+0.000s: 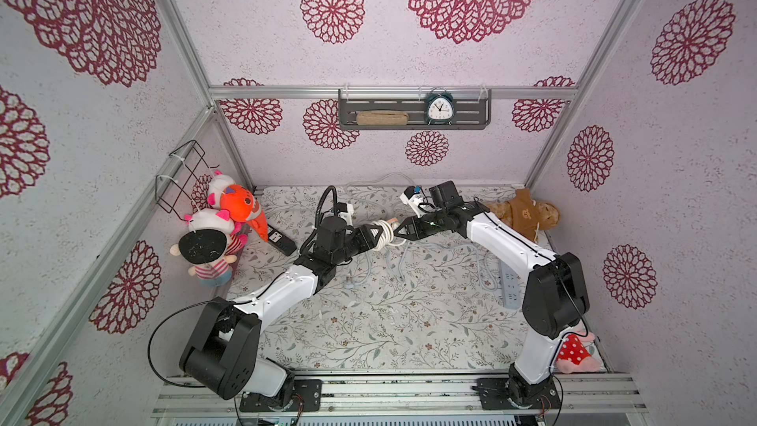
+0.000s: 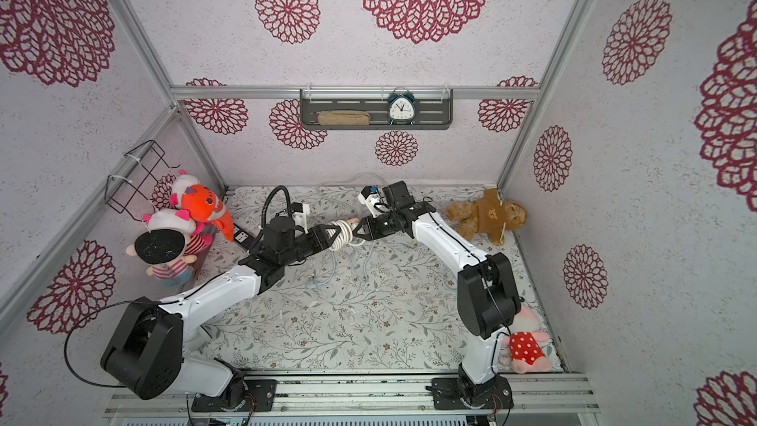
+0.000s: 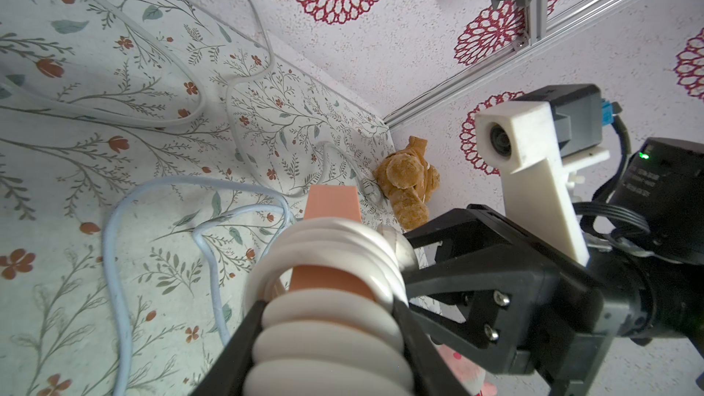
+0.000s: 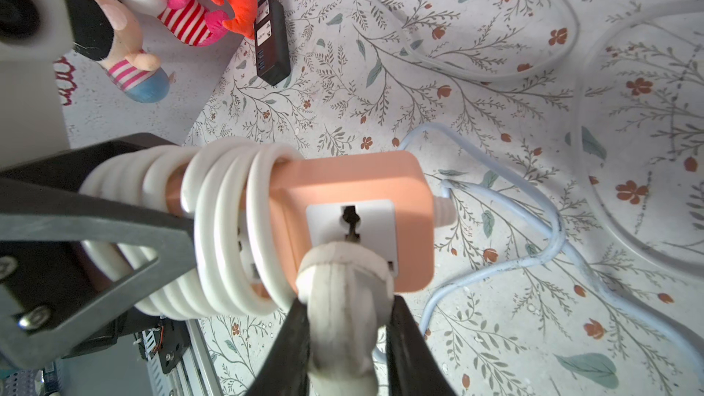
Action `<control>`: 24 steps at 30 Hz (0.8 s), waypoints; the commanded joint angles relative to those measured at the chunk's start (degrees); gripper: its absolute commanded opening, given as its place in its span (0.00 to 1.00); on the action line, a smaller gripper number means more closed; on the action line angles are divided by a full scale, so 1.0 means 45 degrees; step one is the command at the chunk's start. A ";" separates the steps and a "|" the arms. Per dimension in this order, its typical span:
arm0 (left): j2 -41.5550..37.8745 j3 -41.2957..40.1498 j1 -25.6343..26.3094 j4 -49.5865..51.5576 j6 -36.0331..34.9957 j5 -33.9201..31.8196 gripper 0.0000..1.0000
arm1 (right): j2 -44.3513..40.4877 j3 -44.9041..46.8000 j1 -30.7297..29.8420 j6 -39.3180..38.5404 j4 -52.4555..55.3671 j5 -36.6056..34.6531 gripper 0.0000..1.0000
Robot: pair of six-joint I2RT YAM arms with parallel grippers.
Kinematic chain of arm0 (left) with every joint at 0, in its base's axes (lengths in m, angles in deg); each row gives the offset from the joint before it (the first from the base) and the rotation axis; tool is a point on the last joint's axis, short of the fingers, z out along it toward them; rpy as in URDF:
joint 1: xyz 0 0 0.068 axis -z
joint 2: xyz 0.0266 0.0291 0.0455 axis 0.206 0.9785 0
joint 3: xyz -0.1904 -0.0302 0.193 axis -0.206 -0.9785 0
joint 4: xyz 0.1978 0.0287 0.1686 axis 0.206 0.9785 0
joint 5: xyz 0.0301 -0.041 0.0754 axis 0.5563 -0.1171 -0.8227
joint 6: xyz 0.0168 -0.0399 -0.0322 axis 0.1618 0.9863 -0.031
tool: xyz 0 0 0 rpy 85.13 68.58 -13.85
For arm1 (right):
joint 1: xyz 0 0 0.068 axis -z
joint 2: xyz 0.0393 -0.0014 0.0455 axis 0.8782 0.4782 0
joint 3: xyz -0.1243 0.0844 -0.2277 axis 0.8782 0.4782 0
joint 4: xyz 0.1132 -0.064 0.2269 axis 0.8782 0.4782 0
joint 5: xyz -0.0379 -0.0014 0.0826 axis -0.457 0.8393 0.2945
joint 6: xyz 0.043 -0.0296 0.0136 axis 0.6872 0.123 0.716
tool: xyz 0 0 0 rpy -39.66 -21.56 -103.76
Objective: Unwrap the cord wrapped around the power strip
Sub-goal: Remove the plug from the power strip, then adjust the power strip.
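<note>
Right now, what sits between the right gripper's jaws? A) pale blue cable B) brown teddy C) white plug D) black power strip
C: the right wrist view shows the white plug pinched by the right gripper, just in front of the peach power strip.

The left arm [image 1: 282,286] and right arm [image 1: 499,239] share one build: glossy white links between boxy black joint housings, each mounted on a black base plate [image 1: 282,399] at 6 o'clock in both top views. A thin black cable [image 1: 150,342] loops out on the left arm's 9 o'clock side, and a thicker black hose [image 1: 327,188] arches by its wrist. In the left wrist view the right arm wears a white printed bracket [image 3: 533,154] carrying a grey camera [image 3: 571,116] with a blue connector [image 3: 607,114]. It also shows a green light [image 3: 644,155] and black triangular fingers [image 3: 495,222] fastened by silver screws [image 3: 503,299].
</note>
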 commanded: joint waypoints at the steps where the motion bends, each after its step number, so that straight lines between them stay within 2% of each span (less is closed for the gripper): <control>1: -0.0027 0.1176 0.0322 0.1145 -0.0431 -0.0591 0.00 | -0.0719 -0.0043 -0.0061 -0.0397 -0.0798 -0.0660 0.00; 5: 0.0457 0.2154 0.0390 0.3870 -0.0192 -0.1884 0.00 | -0.1643 0.0825 -0.0061 -0.0695 -0.2244 -0.1118 0.00; 8: 0.0702 0.2308 0.0291 0.5011 0.0413 -0.2735 0.00 | -0.2549 0.1662 -0.0113 -0.0939 -0.3445 -0.2228 0.00; 12: 0.0764 0.1381 -0.0277 0.4128 0.1733 -0.2351 0.00 | -0.4257 0.3612 -0.0220 -0.1672 -0.6078 -0.2959 0.00; 15: 0.0698 0.0488 -0.0754 0.2998 0.2720 -0.2081 0.00 | -0.5281 0.4820 -0.0200 -0.1855 -0.7691 -0.2492 0.00; 19: 0.0579 0.0309 -0.0931 0.2988 0.2874 -0.2331 0.00 | -0.5867 0.5647 0.0040 -0.1476 -0.8982 -0.1410 0.00; 21: 0.0532 0.0411 -0.0932 0.3152 0.2779 -0.2394 0.00 | -0.5805 0.5714 0.0280 -0.0943 -0.9278 -0.1025 0.00; 24: 0.0129 0.0264 -0.0883 0.2730 0.2072 -0.2780 0.00 | -0.5319 0.4865 0.0504 -0.0388 -0.7735 -0.1702 0.00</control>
